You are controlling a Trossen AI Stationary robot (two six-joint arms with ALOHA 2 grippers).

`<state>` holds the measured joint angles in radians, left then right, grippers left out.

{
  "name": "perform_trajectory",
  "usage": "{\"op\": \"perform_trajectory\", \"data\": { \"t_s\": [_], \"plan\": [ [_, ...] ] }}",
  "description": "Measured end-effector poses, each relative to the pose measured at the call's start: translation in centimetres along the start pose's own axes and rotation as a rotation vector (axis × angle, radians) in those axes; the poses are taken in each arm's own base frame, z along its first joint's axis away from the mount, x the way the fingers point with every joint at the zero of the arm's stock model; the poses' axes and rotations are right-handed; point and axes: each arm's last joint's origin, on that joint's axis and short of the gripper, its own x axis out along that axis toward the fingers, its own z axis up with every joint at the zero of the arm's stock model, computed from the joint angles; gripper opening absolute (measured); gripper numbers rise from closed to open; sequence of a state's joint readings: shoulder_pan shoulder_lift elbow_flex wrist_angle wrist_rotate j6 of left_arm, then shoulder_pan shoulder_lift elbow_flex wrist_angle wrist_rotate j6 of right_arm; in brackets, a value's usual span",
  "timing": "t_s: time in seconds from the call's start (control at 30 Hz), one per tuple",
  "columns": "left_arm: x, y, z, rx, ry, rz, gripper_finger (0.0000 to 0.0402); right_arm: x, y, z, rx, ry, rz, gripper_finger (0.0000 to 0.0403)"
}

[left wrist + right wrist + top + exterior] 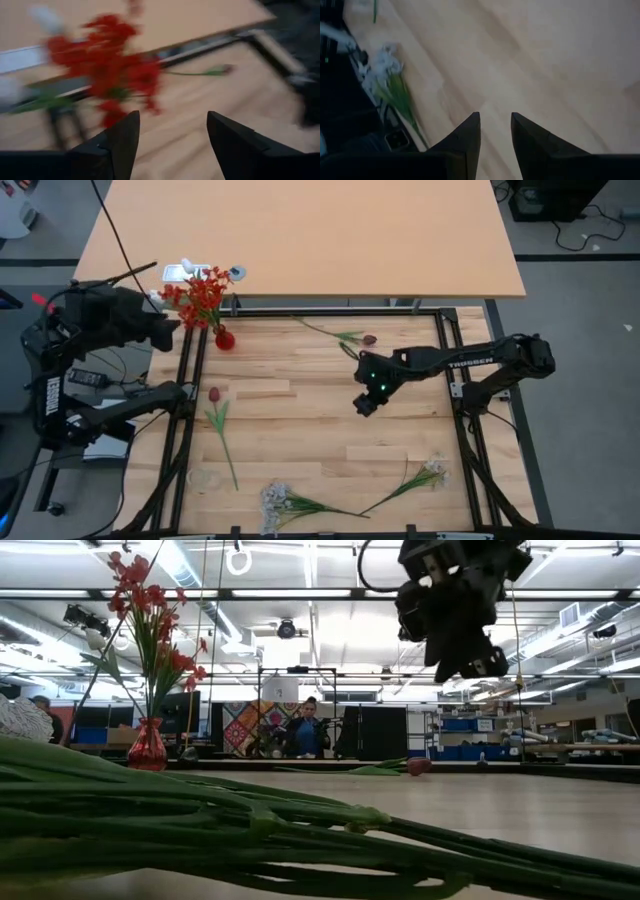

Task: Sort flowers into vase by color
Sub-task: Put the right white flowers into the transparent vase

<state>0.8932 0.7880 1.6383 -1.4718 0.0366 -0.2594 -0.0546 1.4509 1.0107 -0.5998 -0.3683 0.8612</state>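
Red blossom clusters stand in a small red vase at the table's far left; the same red blossoms fill the left wrist view. One maroon tulip lies flat near the left edge, another tulip by the far edge. Two white-bloom stems lie along the near edge. My left gripper hovers open just left of the red blossoms, holding nothing. My right gripper hangs open above the table's middle, empty.
A faint clear glass stands near the left tulip's stalk end. A black frame edges the wooden table. Green stalks lie right before the low camera. Bare wood lies under and around my right gripper. A person sits far behind the table.
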Motion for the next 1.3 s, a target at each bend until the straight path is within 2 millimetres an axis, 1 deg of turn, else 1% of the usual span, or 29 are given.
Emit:
{"op": "perform_trajectory", "data": {
  "t_s": [0.13, 0.27, 0.37, 0.47, 0.6, 0.73, 0.87, 1.0, 1.1, 1.3],
  "plan": [
    [0.0, -0.9, 1.1, 0.017, -0.047, -0.214, 0.0225, 0.7, 0.9, -1.8, -0.040, 0.080, -0.008, 0.0127],
    [-0.6, -1.7, 2.6, 0.060, -0.192, -0.393, 0.0201, 1.4, 1.8, -4.6, -0.152, 0.197, -0.040, 0.0148],
    [-0.7, -2.0, 3.5, 0.090, -0.266, -0.437, 0.0185, 2.1, 3.0, -7.1, -0.399, 0.187, -0.100, 0.0163],
    [-0.4, -2.2, 3.9, 0.110, -0.270, -0.456, 0.0177, 2.6, 3.9, -9.8, -0.612, 0.163, -0.165, 0.0174],
    [0.6, -2.5, 4.3, 0.155, -0.226, -0.509, 0.0177, 3.2, 4.2, -12.6, -0.756, 0.177, -0.203, 0.0183],
    [2.6, -3.4, 5.1, 0.188, -0.149, -0.568, 0.0176, 3.6, 4.2, -15.0, -0.879, 0.222, -0.192, 0.0183],
    [5.4, -5.3, 6.0, 0.240, -0.057, -0.636, 0.0176, 4.1, 3.9, -16.6, -0.957, 0.232, -0.187, 0.0183],
    [8.8, -8.3, 6.3, 0.312, 0.038, -0.674, 0.0176, 4.7, 3.2, -17.7, -0.964, 0.234, -0.198, 0.0184],
    [10.9, -10.6, 6.0, 0.389, 0.076, -0.702, 0.0176, 4.9, 2.6, -18.7, -0.976, 0.259, -0.210, 0.0184],
    [14.9, -15.0, 4.6, 0.485, 0.192, -0.728, 0.0176, 5.2, 3.2, -21.3, -1.064, 0.248, -0.102, 0.0177]
  ]
}}
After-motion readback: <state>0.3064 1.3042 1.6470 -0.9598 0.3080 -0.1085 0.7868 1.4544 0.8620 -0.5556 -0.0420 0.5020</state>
